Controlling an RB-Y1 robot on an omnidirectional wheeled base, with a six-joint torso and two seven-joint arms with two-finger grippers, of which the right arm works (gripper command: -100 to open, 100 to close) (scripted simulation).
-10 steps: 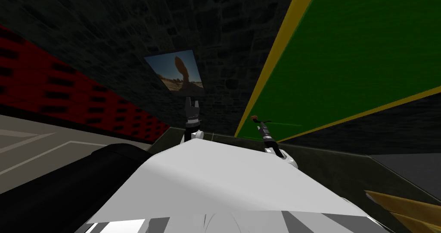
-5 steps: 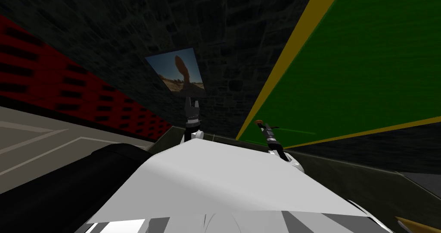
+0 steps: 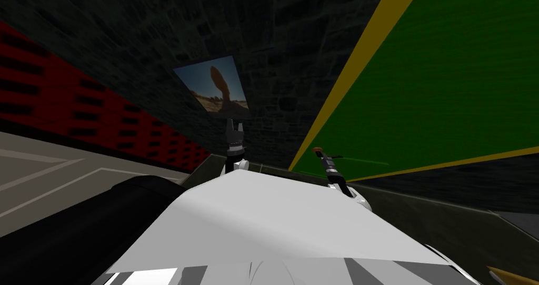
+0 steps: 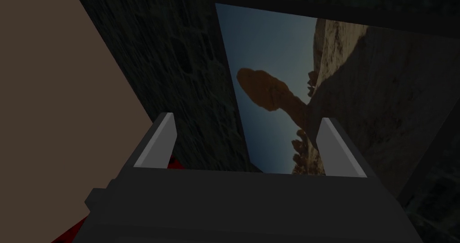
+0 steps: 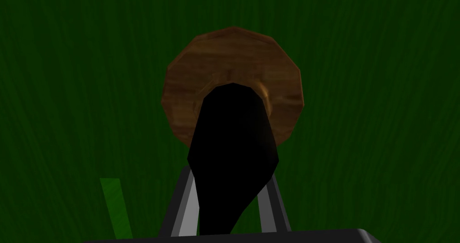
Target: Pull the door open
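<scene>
Head camera is looking steeply down, rolled, taking in the door (image 3: 447, 76) and wall picture (image 3: 213, 87). Right wrist camera is facing the door's handle (image 5: 231, 132) closely; left wrist camera is facing the wall picture.

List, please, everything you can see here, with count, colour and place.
door: one, green, ahead on my right.
door frame: one, yellow, edging the door.
handle: one, black lever on a brown round plate, on the door.
picture: one, blue and brown, on the stone wall.
stone wall: one, dark, ahead.
slotted wall: one, red, far left.
left gripper: open, in front of the picture.
right gripper: shut on the handle.
</scene>
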